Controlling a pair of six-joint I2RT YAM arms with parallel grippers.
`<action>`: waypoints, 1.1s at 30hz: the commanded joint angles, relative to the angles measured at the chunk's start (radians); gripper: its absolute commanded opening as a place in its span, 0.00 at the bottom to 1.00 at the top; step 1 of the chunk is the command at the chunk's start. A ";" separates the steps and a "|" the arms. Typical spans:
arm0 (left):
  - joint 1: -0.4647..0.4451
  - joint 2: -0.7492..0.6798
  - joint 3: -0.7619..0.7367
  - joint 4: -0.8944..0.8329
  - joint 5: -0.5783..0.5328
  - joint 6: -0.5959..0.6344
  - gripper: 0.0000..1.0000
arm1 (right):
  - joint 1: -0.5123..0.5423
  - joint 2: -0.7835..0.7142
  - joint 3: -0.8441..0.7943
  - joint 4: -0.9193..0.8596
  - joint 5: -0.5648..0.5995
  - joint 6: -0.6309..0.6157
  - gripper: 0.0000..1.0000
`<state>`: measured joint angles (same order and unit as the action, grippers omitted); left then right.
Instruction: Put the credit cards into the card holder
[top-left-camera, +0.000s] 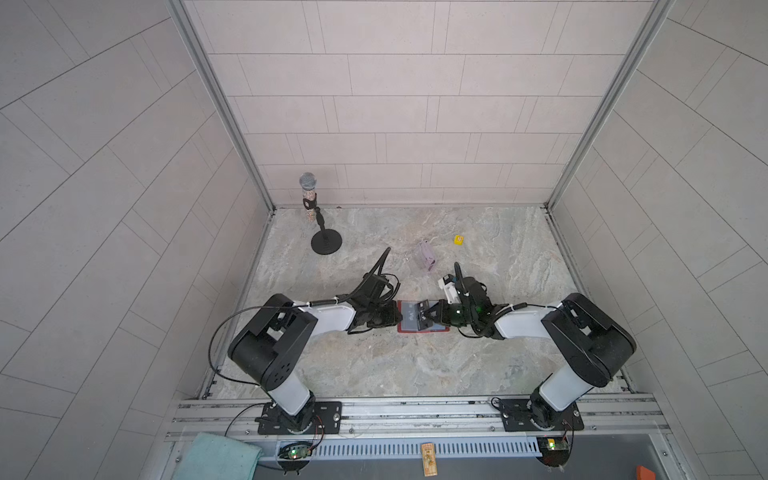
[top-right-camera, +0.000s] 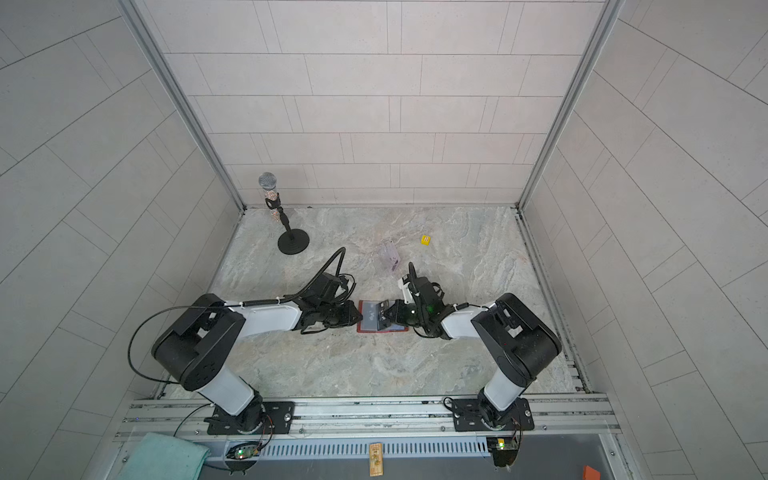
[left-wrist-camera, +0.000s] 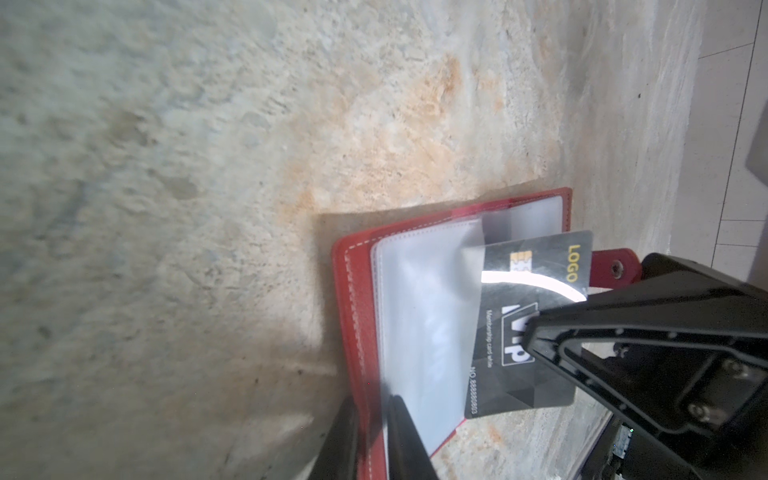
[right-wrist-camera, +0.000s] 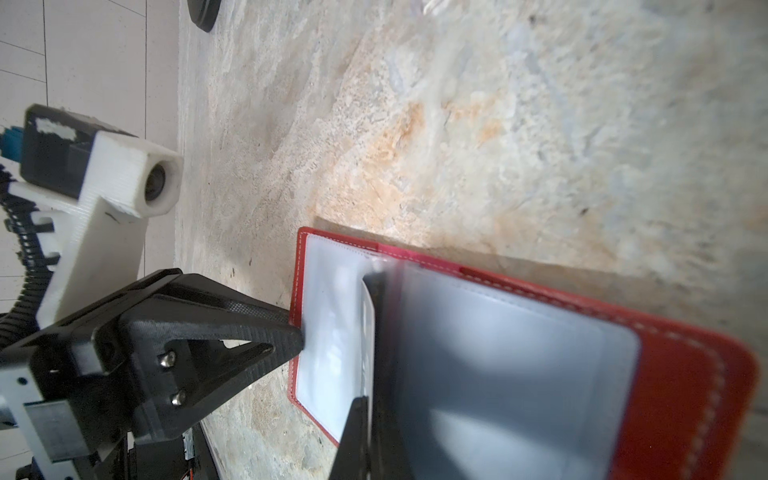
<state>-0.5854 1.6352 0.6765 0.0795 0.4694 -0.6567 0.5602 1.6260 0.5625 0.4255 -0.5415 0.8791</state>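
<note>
Free tabletop (top-left-camera: 415, 365) nearside of card holder (top-left-camera: 409, 320)

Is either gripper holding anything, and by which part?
The right gripper pinches the black card at the middle of one long edge. The left gripper straddles an edge of the card holder; whether clamped, unclear.

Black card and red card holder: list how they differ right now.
Colour: the black card is glossy black with printed lettering; the card holder is red with clear sleeves. Size: the black card is smaller than the open card holder. Pose: the card holder lies open on the table; the black card is pinched in the right gripper, tilted, one edge at a sleeve. Both are flat rectangles.
</note>
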 joint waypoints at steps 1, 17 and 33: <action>-0.009 -0.005 -0.035 -0.062 -0.013 -0.004 0.19 | 0.007 0.006 -0.031 -0.017 0.035 0.004 0.00; -0.013 0.004 -0.049 -0.020 0.004 -0.034 0.18 | 0.020 0.035 -0.061 0.064 0.052 0.021 0.00; -0.012 0.001 -0.055 -0.015 -0.016 -0.047 0.15 | 0.020 0.026 -0.091 0.119 0.063 0.040 0.00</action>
<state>-0.5858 1.6283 0.6495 0.1192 0.4690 -0.7013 0.5713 1.6386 0.4931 0.5819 -0.5140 0.9115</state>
